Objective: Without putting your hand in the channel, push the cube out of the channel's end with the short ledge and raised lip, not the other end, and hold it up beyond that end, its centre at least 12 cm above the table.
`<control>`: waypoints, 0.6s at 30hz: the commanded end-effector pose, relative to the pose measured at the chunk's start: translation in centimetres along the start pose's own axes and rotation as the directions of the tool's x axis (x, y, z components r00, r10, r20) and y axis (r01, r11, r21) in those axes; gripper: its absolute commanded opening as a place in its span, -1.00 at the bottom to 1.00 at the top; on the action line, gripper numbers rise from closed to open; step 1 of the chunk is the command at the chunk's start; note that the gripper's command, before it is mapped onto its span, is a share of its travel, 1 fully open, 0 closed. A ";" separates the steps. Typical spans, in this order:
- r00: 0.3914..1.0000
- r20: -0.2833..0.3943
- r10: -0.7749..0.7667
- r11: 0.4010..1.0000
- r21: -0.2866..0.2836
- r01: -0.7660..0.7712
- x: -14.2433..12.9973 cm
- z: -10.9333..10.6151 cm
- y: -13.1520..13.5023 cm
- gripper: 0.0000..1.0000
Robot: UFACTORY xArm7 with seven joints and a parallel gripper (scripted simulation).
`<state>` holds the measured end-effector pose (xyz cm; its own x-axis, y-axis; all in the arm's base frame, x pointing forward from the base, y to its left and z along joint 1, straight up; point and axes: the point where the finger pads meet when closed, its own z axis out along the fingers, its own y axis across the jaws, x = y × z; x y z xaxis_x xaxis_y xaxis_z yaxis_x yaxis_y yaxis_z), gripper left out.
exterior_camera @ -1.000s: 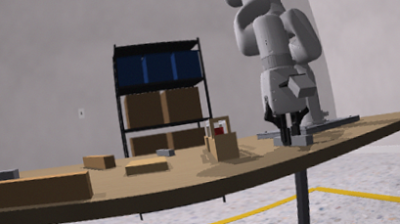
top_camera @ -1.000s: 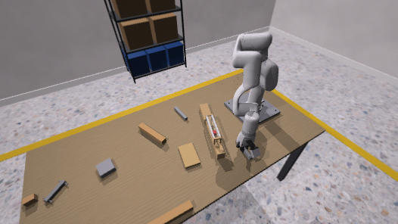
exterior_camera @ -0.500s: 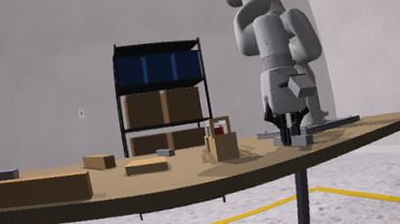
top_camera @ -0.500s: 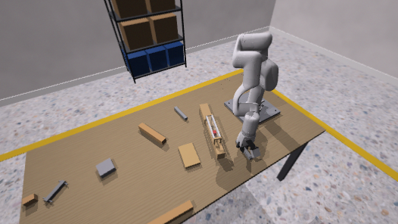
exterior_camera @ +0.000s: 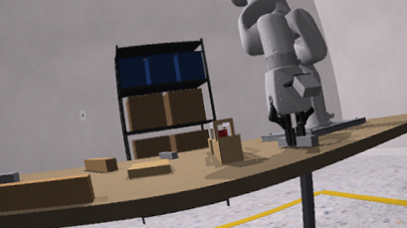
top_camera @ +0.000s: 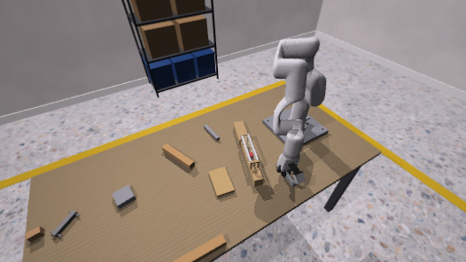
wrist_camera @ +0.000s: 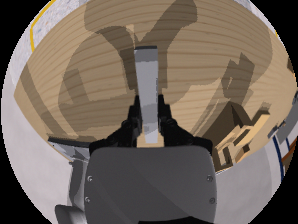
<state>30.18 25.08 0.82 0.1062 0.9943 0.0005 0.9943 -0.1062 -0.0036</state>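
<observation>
Grey straight bar (top_camera: 291,179) (exterior_camera: 307,140) (wrist_camera: 147,85), clamped between black gripper fingers (top_camera: 289,170) (exterior_camera: 297,141); probably meant for pushing red cube (top_camera: 251,155) (exterior_camera: 223,133), hand kept outside channel (top_camera: 246,148) (exterior_camera: 230,149).

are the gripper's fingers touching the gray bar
Touching: the wrist view shows the fingers closed against both long sides of the gray bar.

Gripper (wrist_camera: 149,103) at center, black fingers closed on long gray bar (wrist_camera: 146,75), one finger each side. Bar runs lengthwise up view, far end past fingertips, dark end face. Wood-grain table (wrist_camera: 200,65) beneath, broad arm shadows across it. Wooden channel structure (wrist_camera: 231,146) lower right, apart from gripper, blocky, details unclear. Gray base plate edge (wrist_camera: 70,147) lower left. Yellow floor line (wrist_camera: 32,35) upper left, beyond table edge.
</observation>
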 end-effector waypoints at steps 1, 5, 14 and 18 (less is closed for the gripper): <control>1.000 -0.003 0.000 1.000 -0.004 0.000 0.1 -1.2 0.1 -1.00; 1.000 -0.003 0.000 1.000 -0.004 0.000 0.1 -3.1 0.1 -1.00; 1.000 -0.003 0.000 1.000 -0.004 0.000 0.1 -6.5 0.1 -1.00; 1.000 -0.003 0.000 1.000 -0.004 0.000 0.1 -8.3 0.1 -1.00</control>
<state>30.22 25.23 7.25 0.1073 0.9942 -0.0072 0.9942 -0.1073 0.0017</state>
